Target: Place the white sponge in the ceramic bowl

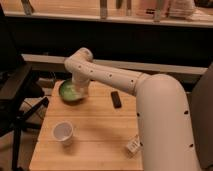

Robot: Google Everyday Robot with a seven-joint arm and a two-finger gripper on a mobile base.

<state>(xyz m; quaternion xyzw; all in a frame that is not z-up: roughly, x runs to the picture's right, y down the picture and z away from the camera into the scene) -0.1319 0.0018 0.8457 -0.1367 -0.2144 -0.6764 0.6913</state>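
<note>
The ceramic bowl [67, 92], green and glossy inside, sits at the far left of the wooden table [95, 135]. My white arm reaches from the right, bends at the elbow and comes down onto the bowl's right side. The gripper [78, 90] is at the end of that arm, right over or inside the bowl, and partly covers it. The white sponge does not show apart from the gripper; it is hidden or cannot be told from the pale arm end.
A white paper cup [63, 133] stands upright at the front left of the table. A small black object [116, 99] lies right of the bowl. A small packet [132, 145] lies near the front right edge. A black chair [15, 95] stands to the left.
</note>
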